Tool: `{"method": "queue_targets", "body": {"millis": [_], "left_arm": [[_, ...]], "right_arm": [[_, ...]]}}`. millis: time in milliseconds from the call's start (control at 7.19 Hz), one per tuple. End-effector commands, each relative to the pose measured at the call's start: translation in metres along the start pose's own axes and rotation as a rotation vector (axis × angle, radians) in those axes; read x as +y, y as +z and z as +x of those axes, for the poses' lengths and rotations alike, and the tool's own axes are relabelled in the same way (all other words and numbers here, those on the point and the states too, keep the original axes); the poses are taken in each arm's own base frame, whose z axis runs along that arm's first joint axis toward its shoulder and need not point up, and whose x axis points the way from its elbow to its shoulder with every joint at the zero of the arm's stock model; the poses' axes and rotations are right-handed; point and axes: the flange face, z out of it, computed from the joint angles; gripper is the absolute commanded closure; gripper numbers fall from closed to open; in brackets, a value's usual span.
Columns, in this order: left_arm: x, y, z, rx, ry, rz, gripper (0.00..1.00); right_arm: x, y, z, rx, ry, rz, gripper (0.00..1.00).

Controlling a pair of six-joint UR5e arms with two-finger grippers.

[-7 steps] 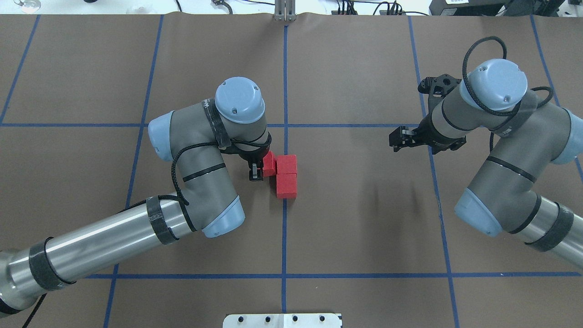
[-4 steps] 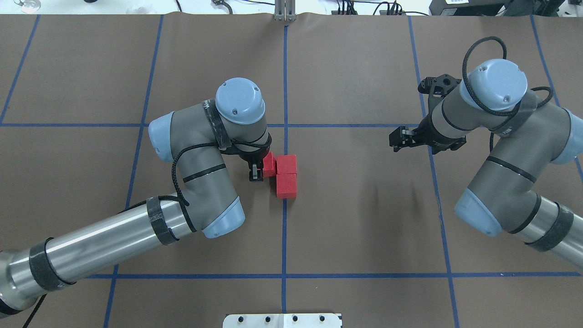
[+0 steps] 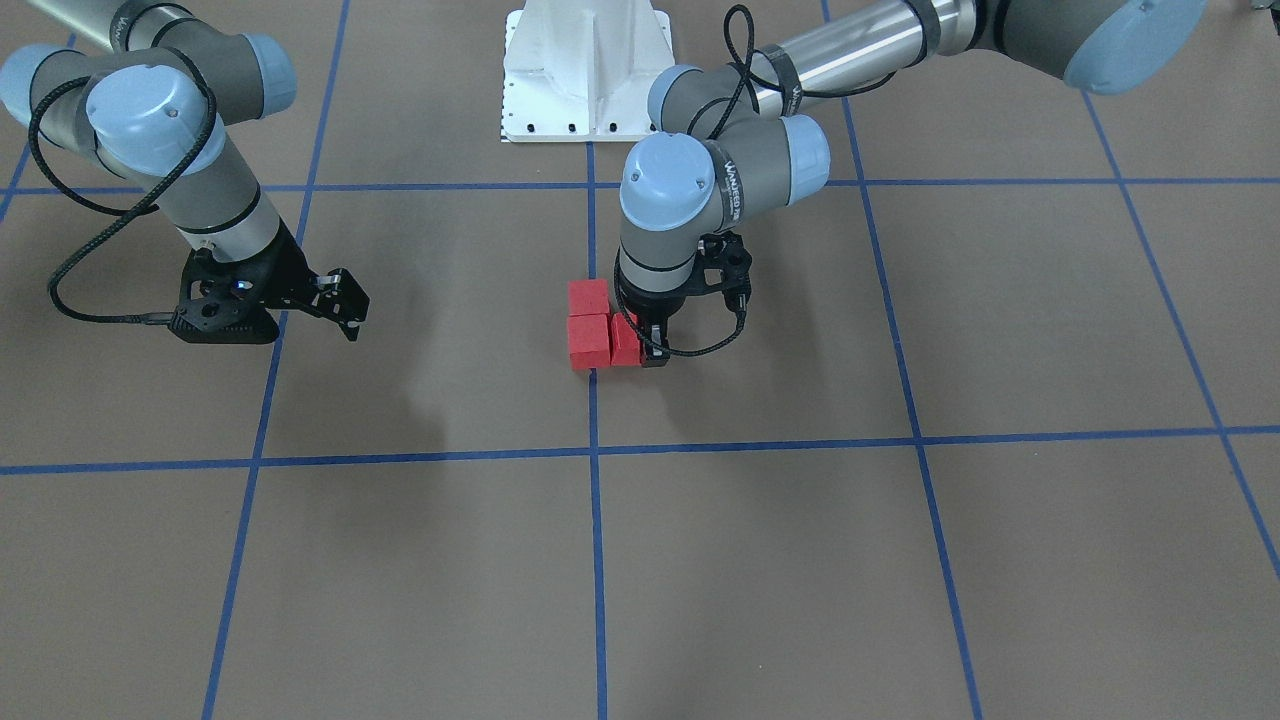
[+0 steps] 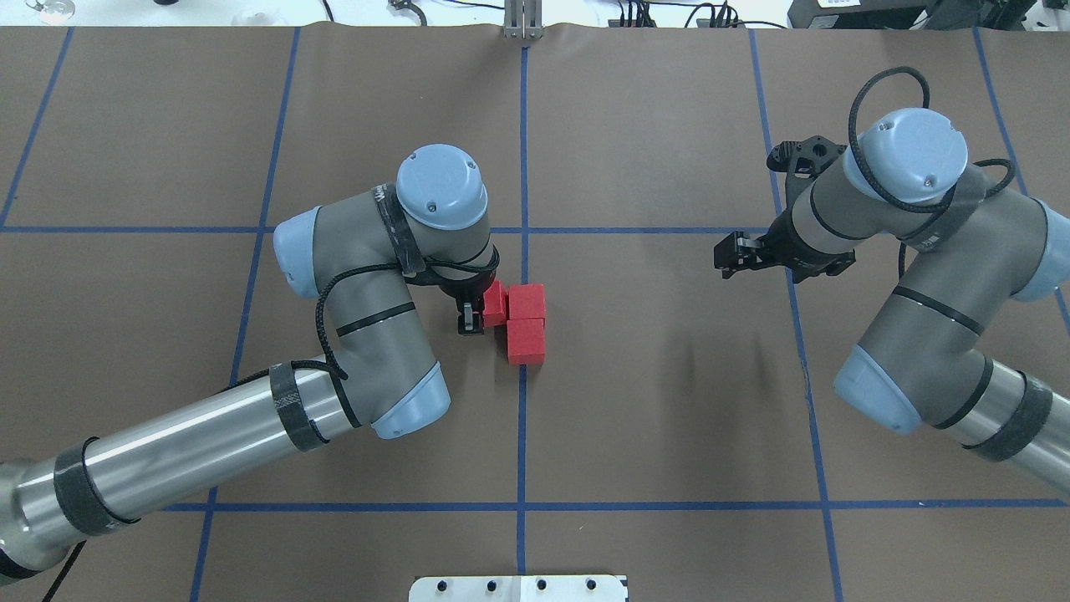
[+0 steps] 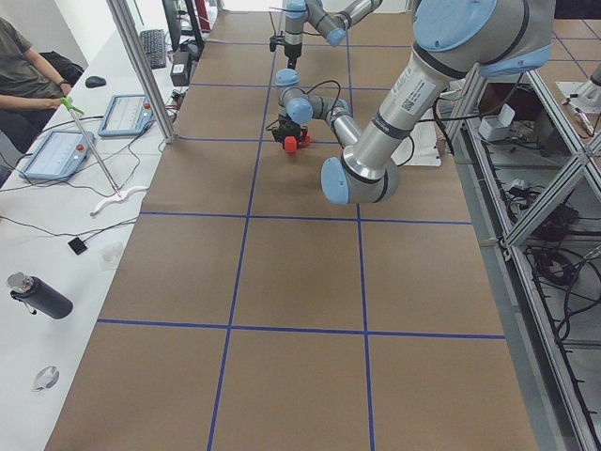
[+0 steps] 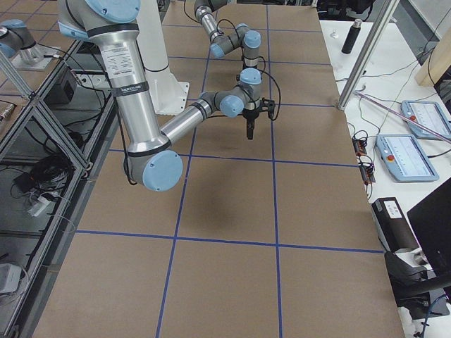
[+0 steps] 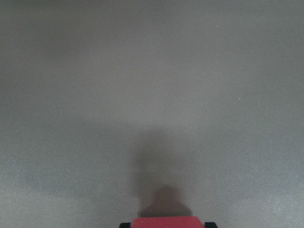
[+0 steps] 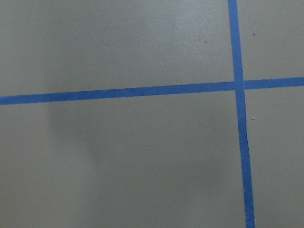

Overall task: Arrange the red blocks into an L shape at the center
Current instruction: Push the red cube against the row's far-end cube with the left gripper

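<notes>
Overhead exterior: left jaws (image 4: 484, 306) clamped on red block (image 4: 496, 301), flush beside other two (image 4: 527, 323); right jaws (image 4: 724, 257) apart

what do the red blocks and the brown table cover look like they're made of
Red blocks: painted wood or dense foam, at a guess; flat matte red faces, crisp edges, no shine.
Brown table cover: looks like kraft paper; matte, with a wavy far edge.
Blue lines: likely tape; thin, slightly uneven strips.
</notes>
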Motion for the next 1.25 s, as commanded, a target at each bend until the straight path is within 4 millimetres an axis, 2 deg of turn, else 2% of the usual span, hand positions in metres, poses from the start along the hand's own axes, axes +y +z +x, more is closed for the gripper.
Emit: {"method": "queue_targets", "body": {"millis": [0,278,417,557,696,1113], "left_arm": [[0.0002,-0.0007,-0.0003,0.0,0.004,0.0,1.0],[0.0002,-0.0007,-0.0003,0.0,0.007,-0.001,1.0],[0.0002,-0.0007,-0.0003,0.0,0.011,-0.001,0.97],[0.001,-0.0013,-0.0004,-0.001,0.012,-0.001,0.12],[0.0002,-0.001,-0.0006,-0.004,0.008,0.007,0.0],[0.005,-0.0073,-0.0017,-0.002,0.013,-0.004,0.0]], "right_arm": [[0.0,-0.0001,-0.0001,0.0,0.0,0.0,0.0],[0.0,-0.0001,-0.0001,0.0,0.0,0.0,0.0],[0.0,-0.0001,-0.0001,0.0,0.0,0.0,0.0],[0.0,-0.0001,-0.0001,0.0,0.0,0.0,0.0],[0.0001,-0.0007,-0.0004,-0.001,-0.001,0.001,0.0],[0.0007,-0.0028,-0.0014,-0.005,-0.003,0.003,0.0]]}}
